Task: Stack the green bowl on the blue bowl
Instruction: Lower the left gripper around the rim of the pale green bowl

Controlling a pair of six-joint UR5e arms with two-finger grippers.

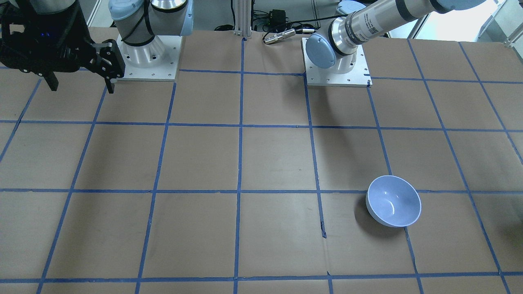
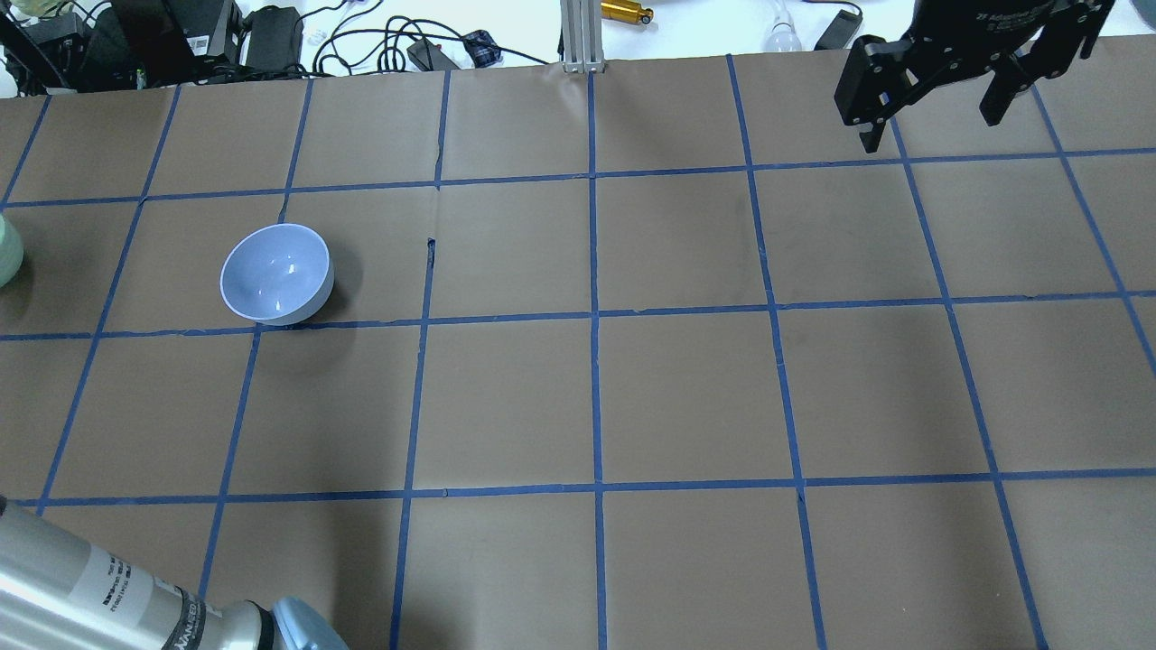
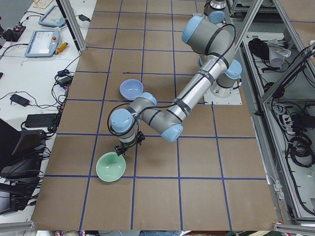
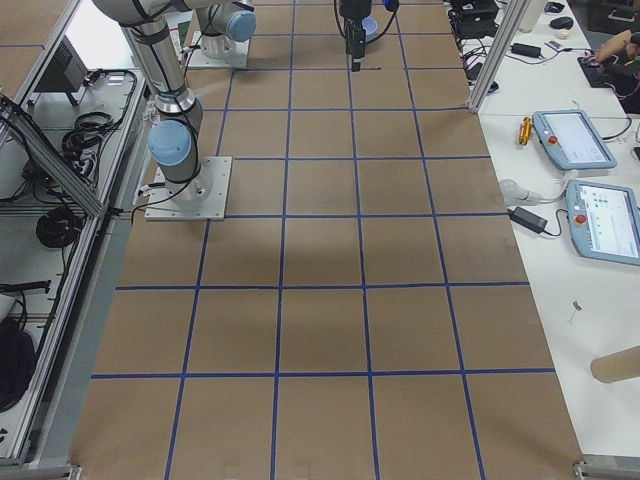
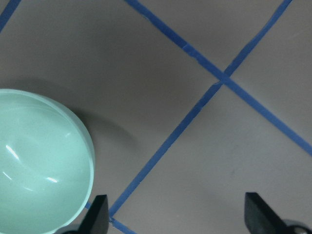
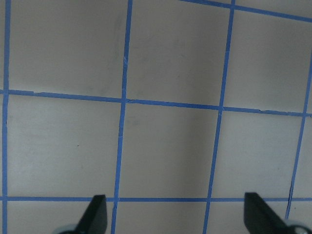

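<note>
The green bowl (image 3: 110, 167) stands upright near the table's left end. It fills the lower left of the left wrist view (image 5: 39, 170), and a sliver shows at the overhead view's left edge (image 2: 7, 253). My left gripper (image 5: 178, 222) is open and empty. It hovers just above and beside the bowl (image 3: 127, 147), one fingertip (image 5: 99, 214) close to its rim. The blue bowl (image 2: 276, 273) stands upright and empty about two squares away (image 1: 393, 201). My right gripper (image 2: 930, 126) is open and empty, held high over the far right of the table (image 1: 81, 86).
The table is brown paper with a blue tape grid. The two arm base plates (image 1: 149, 61) (image 1: 337, 75) stand at the robot's edge. An aluminium post (image 2: 578, 36) and cables (image 2: 361, 41) line the far edge. Teach pendants (image 4: 575, 140) lie on a side table.
</note>
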